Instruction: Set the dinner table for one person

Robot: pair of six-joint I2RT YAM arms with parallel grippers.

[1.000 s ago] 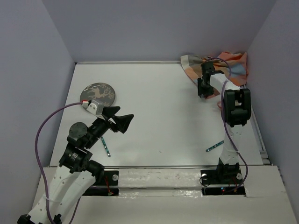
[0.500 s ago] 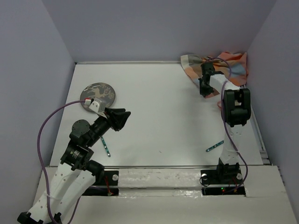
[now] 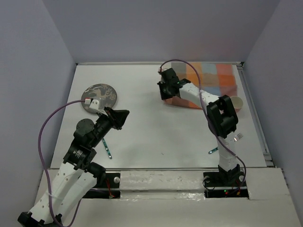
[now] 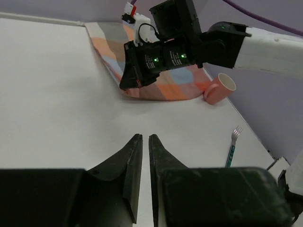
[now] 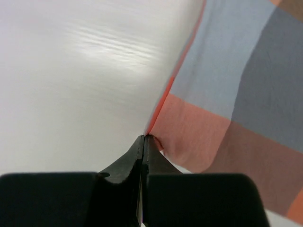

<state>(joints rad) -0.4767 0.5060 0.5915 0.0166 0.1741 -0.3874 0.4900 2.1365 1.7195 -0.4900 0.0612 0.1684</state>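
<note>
Right pincer (image 5: pixel 144 138) clamped on the cloth (image 3: pixel 213 80) at its near-left corner. The cloth spreads rightward across the counter's (image 3: pixel 151 127) far right. Left pincer (image 4: pixel 142 138) nearly closed, empty, well apart. Right arm's job, I reckon.

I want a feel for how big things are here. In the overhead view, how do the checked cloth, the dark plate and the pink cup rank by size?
1. Checked cloth: clearly the largest, spread flat.
2. Dark plate: its near edge is partly hidden by the left arm.
3. Pink cup: the smallest.
</note>
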